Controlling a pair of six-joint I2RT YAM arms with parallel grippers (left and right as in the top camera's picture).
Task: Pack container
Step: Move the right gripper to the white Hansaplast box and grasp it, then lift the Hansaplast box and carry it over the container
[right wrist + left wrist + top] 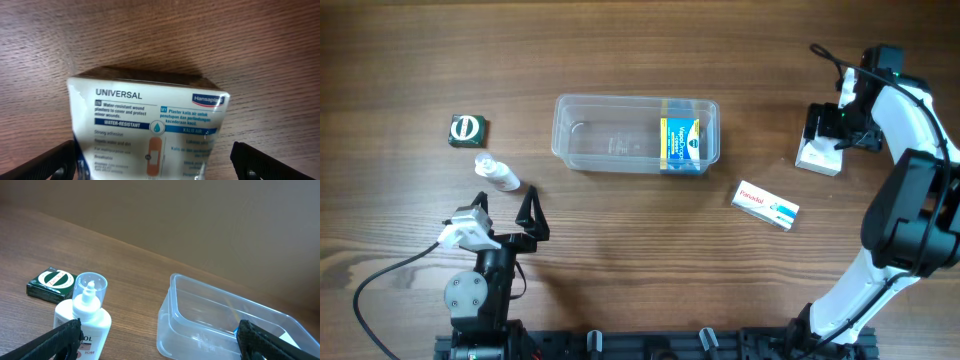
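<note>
The left arm [483,268] stands short and folded at the near left of the table. Its left gripper [505,212] points toward the far side with jaws spread wide, and the dark fingertips [60,340] sit in the bottom corners of the wrist view. The right arm [908,212] arcs from the near right to the far right. There the right gripper [823,135] points downward, jaws likewise parted wide.
</note>
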